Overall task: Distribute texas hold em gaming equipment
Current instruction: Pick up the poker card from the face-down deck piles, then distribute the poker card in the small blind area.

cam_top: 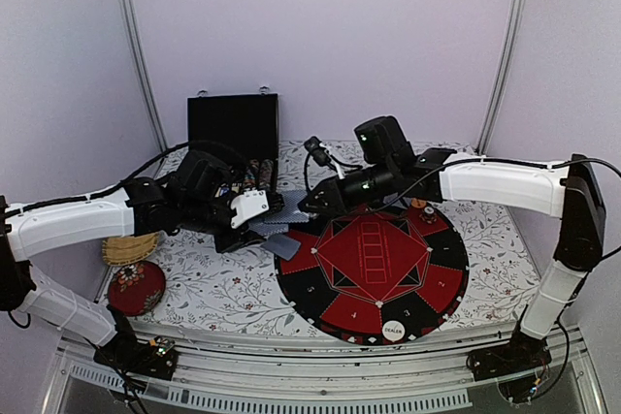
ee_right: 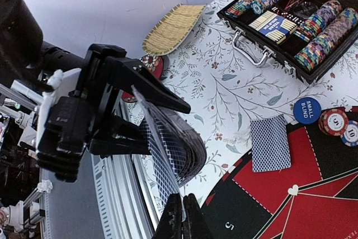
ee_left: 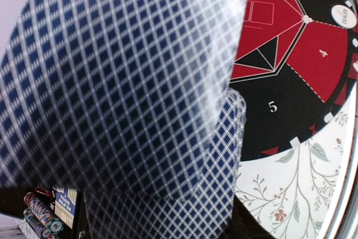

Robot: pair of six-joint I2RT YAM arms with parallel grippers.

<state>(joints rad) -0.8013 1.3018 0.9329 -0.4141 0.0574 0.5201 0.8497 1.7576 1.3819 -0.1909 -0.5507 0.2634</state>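
My left gripper (cam_top: pixel 260 226) holds a fanned deck of blue-checked playing cards (ee_right: pixel 178 141), held above the cloth left of the mat. My right gripper (ee_right: pixel 183 210) is shut on the edge of the deck's top card (ee_left: pixel 112 82), which is peeled up and fills the left wrist view, hiding the left fingers. In the top view my right gripper (cam_top: pixel 309 207) meets the deck. One card (ee_right: pixel 270 143) lies face down at the mat's edge. A blue SMALL BLIND button (ee_right: pixel 307 110) and two striped chips (ee_right: pixel 334 121) lie beside it. The white DEALER button (cam_top: pixel 393 331) sits at the mat's near edge.
The round red-and-black mat (cam_top: pixel 427 278) covers the table's right centre. The open black chip case (ee_right: pixel 263 40) with several chip stacks stands behind the left gripper. A woven tray (cam_top: pixel 129 247) and a red round dish (cam_top: pixel 136 286) lie at the left edge.
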